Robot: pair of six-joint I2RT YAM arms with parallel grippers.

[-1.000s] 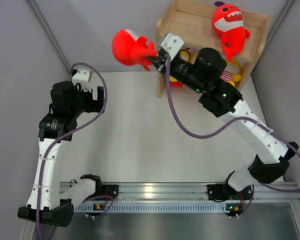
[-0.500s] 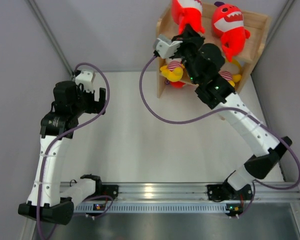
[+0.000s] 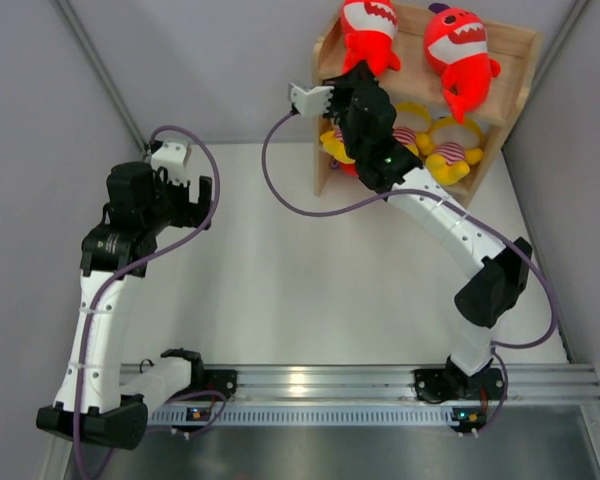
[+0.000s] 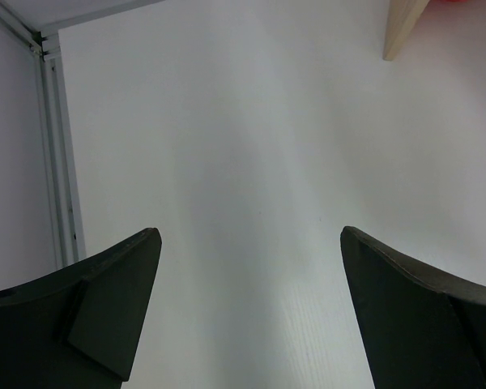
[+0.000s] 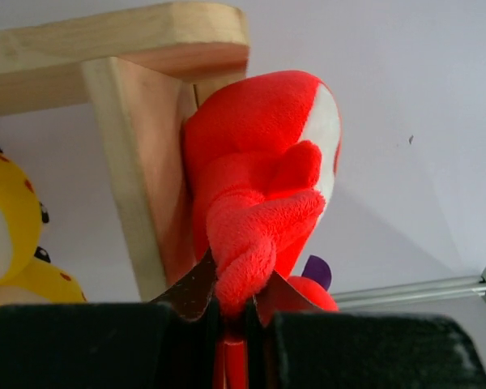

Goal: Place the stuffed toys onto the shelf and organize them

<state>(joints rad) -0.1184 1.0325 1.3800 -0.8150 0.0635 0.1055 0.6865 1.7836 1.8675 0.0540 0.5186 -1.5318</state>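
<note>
A: Stuffed toys (image 3: 370, 25) status: one bright red plush shark with a white front (image 5: 263, 194) is at the left end of the top board of the light unpainted wood two-tier shelf (image 3: 515, 45). The shelf sits at the far right corner of the white counter (image 3: 280, 280). Right fingers (image 5: 198, 293) are clamped on its tail fin.

B: Is it resting on the board?

A: Can't tell. The right wrist view is turned on its side and looks level at it from the front, just beside the shelf's wooden upright. The overhead view shows it upright, mouth up.

B: Other shark?

A: A second red plush shark with a white toothy mouth (image 3: 460, 50) is at the right end of the same board, apart from the first.

B: Lower tier?

A: A row of yellow plush animals with red-and-white striped bodies (image 3: 448, 160), side by side. The exact count is unclear because the right arm covers the left part of the row.

B: Left arm?

A: Left fingers (image 4: 105, 300) are spread apart with nothing between them. They hover over bare counter near the left edge, well apart from the shelf. One wooden shelf corner shows at the top of the left wrist view.
</note>
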